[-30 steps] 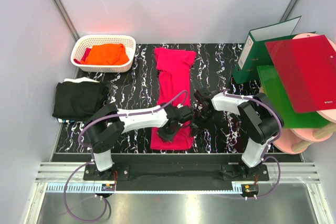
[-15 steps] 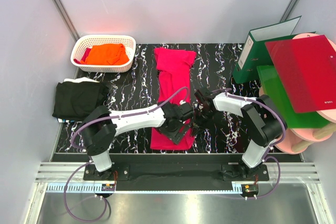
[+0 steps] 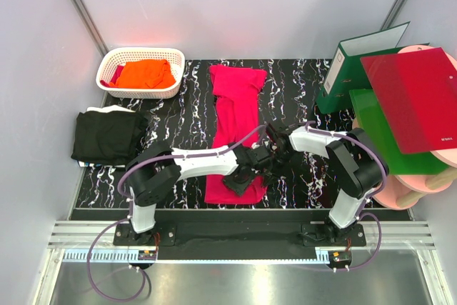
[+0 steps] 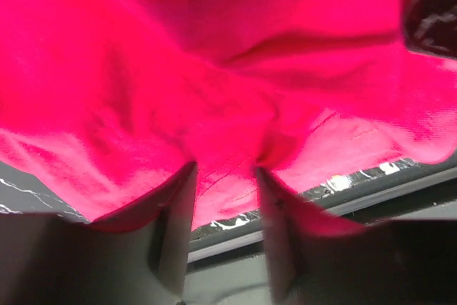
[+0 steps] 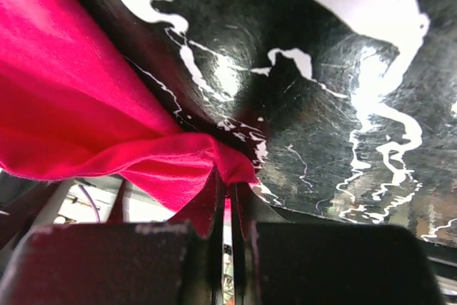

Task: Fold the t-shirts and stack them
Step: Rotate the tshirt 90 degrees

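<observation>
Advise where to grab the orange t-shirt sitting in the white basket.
Probably best to pinch a raised wrinkle near the middle of the orange t-shirt, coming straight down from above. It lies bunched on top inside the white lattice basket. The basket's walls surround it and block a side approach, and the crumpled centre offers loose cloth for a hand to close on.

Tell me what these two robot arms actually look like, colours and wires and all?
Both the left arm and the right arm have smooth white tube-like links joined by chunky black rounded joints. A thin purple cable loops alongside each one. The left gripper and the right gripper each have two flat, dark grey fingers. No markings are readable.
</observation>
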### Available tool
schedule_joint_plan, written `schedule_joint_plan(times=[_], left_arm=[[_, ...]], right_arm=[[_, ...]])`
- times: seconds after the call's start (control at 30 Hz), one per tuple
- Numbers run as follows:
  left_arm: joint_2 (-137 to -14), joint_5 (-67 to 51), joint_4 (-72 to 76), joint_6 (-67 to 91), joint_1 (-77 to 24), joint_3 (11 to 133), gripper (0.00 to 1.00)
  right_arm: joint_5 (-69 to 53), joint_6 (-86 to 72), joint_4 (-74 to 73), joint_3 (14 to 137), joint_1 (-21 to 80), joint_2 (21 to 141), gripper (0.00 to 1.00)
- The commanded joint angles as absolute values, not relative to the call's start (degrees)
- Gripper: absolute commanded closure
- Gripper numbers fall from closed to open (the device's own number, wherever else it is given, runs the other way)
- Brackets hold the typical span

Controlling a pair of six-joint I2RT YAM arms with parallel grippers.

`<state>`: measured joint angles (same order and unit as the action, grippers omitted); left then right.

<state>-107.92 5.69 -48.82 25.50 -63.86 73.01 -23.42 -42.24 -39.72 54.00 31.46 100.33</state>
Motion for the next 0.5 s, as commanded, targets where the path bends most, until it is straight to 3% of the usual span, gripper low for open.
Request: schedule_joint_plan(times=[0.0, 0.03, 0.47], left_arm=[[-109.07, 6.06, -47.72, 24.52, -64.34, 74.0, 0.91], [-109.25, 6.24, -47.72, 24.7, -64.34, 73.74, 1.0], [-99.5, 15.99, -53.77, 29.26, -64.34, 64.87, 1.0]], right_arm=[[-23.82, -42.63, -39.46, 54.93, 31.73, 100.11, 1.0], [-23.91, -42.71, -39.38, 54.93, 31.73, 100.11, 1.0], [-23.73, -42.89, -39.55, 53.7, 31.73, 97.82, 1.0]])
